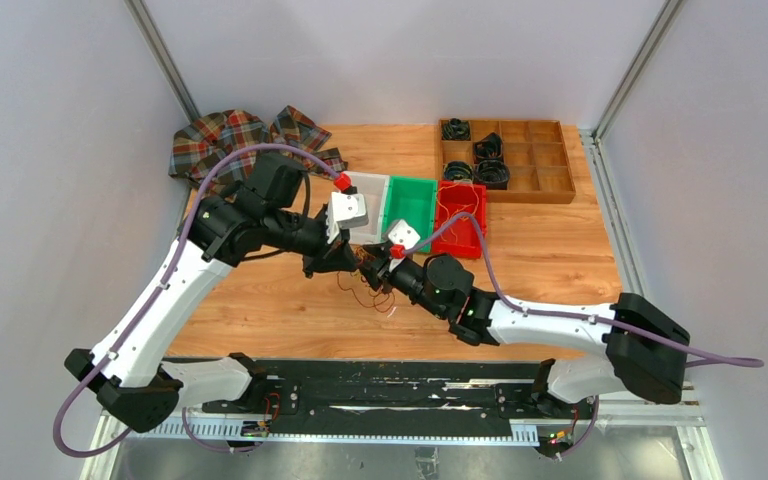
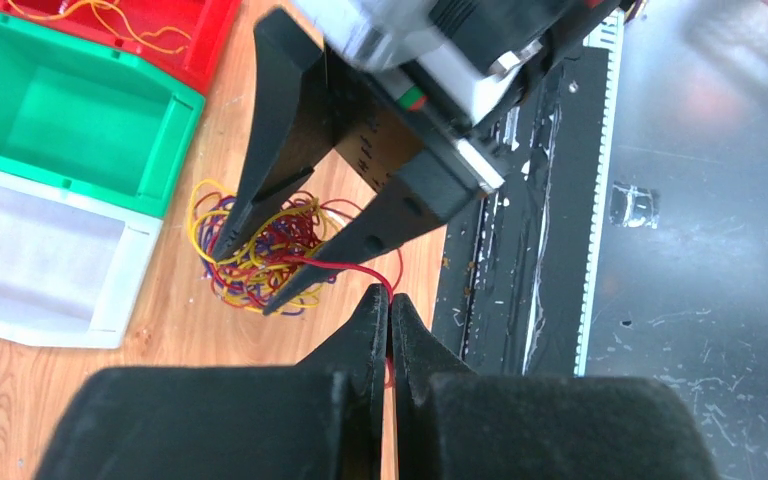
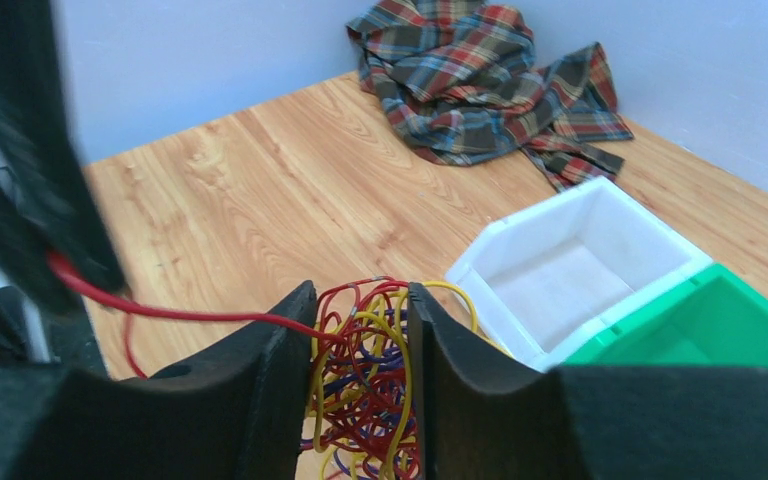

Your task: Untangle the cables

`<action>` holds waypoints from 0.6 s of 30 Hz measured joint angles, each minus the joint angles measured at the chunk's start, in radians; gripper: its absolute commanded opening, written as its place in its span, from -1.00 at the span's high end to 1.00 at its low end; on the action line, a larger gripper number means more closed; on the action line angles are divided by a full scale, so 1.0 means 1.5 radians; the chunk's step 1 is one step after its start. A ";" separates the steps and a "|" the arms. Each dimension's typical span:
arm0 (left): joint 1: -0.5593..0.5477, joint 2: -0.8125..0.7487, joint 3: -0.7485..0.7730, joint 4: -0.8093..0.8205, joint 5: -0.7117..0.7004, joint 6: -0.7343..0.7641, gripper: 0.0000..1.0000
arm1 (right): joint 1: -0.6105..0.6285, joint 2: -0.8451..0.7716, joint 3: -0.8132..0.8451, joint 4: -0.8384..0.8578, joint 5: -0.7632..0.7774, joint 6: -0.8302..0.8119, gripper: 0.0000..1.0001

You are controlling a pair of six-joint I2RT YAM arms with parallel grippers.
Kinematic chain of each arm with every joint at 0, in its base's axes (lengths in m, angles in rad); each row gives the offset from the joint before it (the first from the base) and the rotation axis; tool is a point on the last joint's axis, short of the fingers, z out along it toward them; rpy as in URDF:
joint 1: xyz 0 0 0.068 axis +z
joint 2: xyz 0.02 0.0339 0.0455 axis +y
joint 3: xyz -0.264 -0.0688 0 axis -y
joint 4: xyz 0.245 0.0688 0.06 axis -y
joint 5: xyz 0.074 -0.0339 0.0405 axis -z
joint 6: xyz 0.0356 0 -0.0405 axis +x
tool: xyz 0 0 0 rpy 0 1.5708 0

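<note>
From above, both hands meet over the cable tangle (image 1: pixel 372 275) mid-counter. Left wrist: left hand (image 2: pixel 389 305) clenched on a red cable (image 2: pixel 345 268). Right wrist: right hand (image 3: pixel 360 330) grasps the tangle; pulling could tighten knots.

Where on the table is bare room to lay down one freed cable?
Bare wood lies left of the tangle, below the plaid cloth, and right of the red bin, below the wooden tray. It is crowded around the tangle, where both grippers meet.
</note>
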 measured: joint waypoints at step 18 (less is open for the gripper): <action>-0.001 0.000 0.143 -0.075 -0.025 -0.002 0.99 | -0.020 0.074 -0.172 0.164 0.075 0.078 0.44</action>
